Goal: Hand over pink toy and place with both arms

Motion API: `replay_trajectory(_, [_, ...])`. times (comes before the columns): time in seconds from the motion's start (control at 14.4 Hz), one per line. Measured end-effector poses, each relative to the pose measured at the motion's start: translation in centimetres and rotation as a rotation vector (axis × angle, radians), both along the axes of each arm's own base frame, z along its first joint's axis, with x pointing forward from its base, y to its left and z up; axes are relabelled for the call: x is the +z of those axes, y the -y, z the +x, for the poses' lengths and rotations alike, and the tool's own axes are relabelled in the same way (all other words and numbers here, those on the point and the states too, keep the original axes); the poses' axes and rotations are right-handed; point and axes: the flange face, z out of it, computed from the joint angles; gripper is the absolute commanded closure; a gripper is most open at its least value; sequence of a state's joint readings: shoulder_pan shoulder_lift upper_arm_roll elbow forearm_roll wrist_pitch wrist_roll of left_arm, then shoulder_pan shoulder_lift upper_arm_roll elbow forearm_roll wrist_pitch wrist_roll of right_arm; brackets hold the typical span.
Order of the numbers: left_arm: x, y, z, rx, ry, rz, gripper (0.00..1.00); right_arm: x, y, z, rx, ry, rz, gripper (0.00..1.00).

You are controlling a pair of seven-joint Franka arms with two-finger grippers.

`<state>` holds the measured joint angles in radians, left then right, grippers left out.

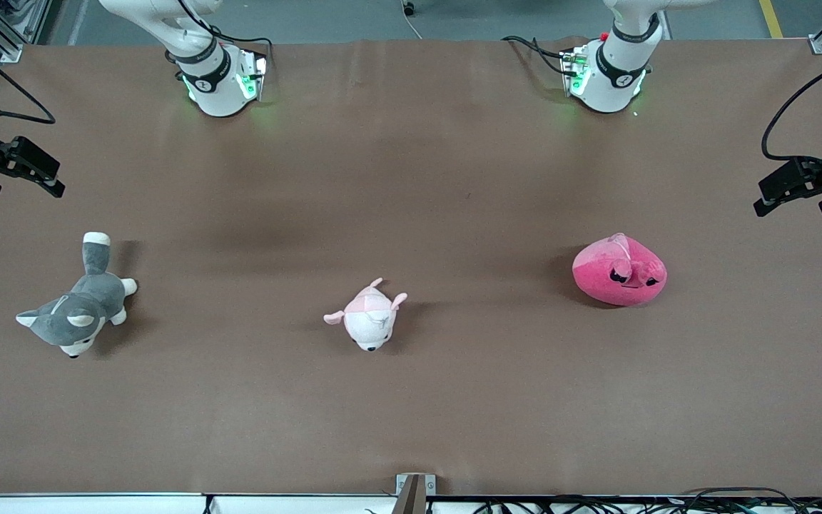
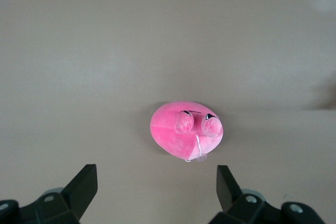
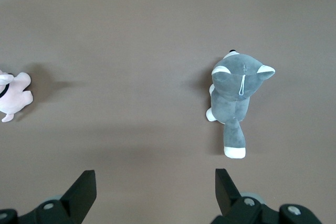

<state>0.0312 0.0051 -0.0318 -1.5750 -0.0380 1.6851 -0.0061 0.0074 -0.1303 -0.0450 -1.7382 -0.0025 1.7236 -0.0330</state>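
1. At the left edge of the front view we see the right gripper [image 1: 15,171] hanging in the air, fingers spread wide and empty; this arm waits.
2. Lower left of the frame: the grey-and-white husky plush [image 1: 79,308] lies on the brown table [image 1: 411,400], beneath that gripper's camera.
3. Centre of the frame: the pale pink-and-white plush [image 1: 370,319] lies alone.
4. Right of centre: the pink toy [image 1: 619,271] rests on the table, apart from every finger and toward the left arm's end.
5. At the right edge: the left gripper [image 1: 800,189] hovers with fingers wide and empty. In the left wrist view the pink toy [image 2: 186,129] sits between the lines of the two fingers [image 2: 84,187], its longer axis across the gap; we judge the left arm the nearer one, with a descent needed first.
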Motion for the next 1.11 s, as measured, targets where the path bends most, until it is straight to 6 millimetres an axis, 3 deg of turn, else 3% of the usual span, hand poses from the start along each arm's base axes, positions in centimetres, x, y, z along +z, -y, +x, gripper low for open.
replay_trajectory(0.76, [-0.1, 0.1, 0.1, 0.002, 0.000, 0.000, 0.00, 0.0, 0.1, 0.0, -0.001, 0.000, -0.003, 0.00])
replay_trajectory(0.9, [-1.4, 0.0, 0.5, 0.011, -0.025, -0.002, 0.00, 0.0, 0.1, 0.0, -0.001, 0.000, -0.003, 0.00])
replay_trajectory(1.11, [-6.1, 0.1, 1.7, 0.045, -0.114, -0.005, 0.00, 0.0, 0.1, 0.0, -0.001, -0.001, -0.003, 0.00])
